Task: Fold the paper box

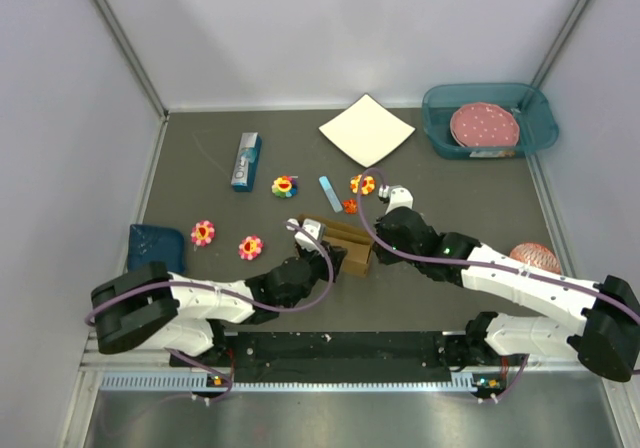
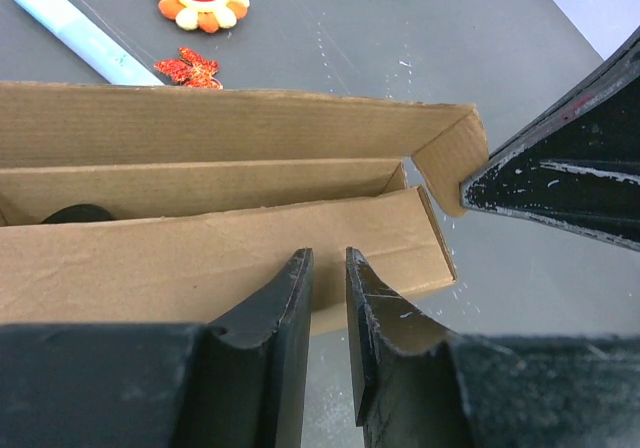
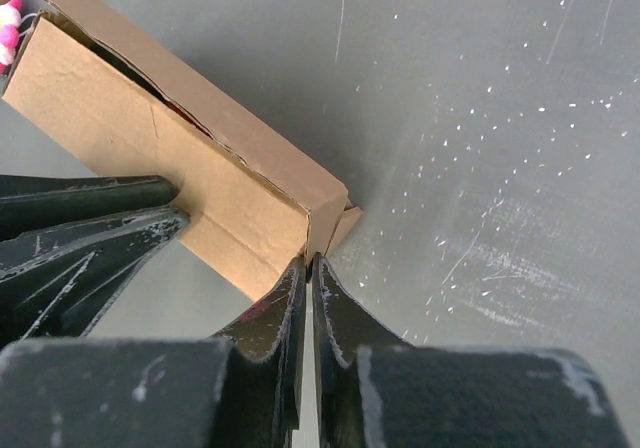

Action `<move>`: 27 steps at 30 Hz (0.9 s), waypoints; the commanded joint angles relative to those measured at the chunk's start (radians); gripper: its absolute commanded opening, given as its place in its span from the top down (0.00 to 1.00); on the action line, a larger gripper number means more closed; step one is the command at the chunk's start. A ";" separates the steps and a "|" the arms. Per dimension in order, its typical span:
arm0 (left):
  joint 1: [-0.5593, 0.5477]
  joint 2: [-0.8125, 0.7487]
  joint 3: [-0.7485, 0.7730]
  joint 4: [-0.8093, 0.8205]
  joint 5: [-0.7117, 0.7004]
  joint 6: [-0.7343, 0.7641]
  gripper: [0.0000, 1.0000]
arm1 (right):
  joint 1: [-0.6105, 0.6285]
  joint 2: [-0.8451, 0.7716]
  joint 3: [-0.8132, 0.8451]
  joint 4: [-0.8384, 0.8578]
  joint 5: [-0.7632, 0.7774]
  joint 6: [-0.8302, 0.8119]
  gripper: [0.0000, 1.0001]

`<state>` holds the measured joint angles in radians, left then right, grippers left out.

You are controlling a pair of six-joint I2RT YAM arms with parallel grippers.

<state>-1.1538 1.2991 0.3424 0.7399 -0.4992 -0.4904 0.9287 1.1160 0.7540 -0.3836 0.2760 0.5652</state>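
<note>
The paper box (image 1: 350, 238) is a brown, partly folded tray lying mid-table between both arms. In the left wrist view the box (image 2: 200, 258) shows its long walls raised and an end flap (image 2: 450, 158) bent inward. My left gripper (image 2: 325, 258) stands against the near long wall, its jaws a narrow gap apart with nothing between them. My right gripper (image 3: 310, 261) is shut, its tips touching the corner at the end of the box (image 3: 150, 138). From above, the left gripper (image 1: 335, 260) is at the box's near side and the right gripper (image 1: 378, 240) at its right end.
A white square sheet (image 1: 366, 129) and a teal bin (image 1: 488, 120) lie at the back. A blue carton (image 1: 246, 161), several flower toys (image 1: 285, 186), a pale blue stick (image 1: 330, 193), a dark blue cloth (image 1: 156, 245) and a pink object (image 1: 535, 258) surround the box.
</note>
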 commanded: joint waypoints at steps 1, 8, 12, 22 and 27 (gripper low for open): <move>-0.003 0.045 0.030 0.061 -0.013 0.004 0.75 | 0.012 0.001 0.024 0.028 -0.044 0.038 0.97; -0.003 0.065 0.033 0.069 -0.021 -0.004 0.75 | 0.013 0.001 0.002 0.045 -0.083 0.113 0.99; -0.003 0.065 0.030 0.072 -0.018 -0.008 0.75 | 0.013 0.002 -0.008 0.057 -0.093 0.154 1.00; -0.001 0.066 0.021 0.076 -0.015 -0.019 0.75 | 0.013 0.033 -0.008 0.075 -0.100 0.194 1.00; -0.003 0.074 0.020 0.081 -0.009 -0.020 0.75 | 0.012 0.044 -0.028 0.089 -0.107 0.220 1.00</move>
<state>-1.1538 1.3514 0.3573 0.7868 -0.5140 -0.4992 0.9287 1.1446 0.7456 -0.3279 0.2058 0.7471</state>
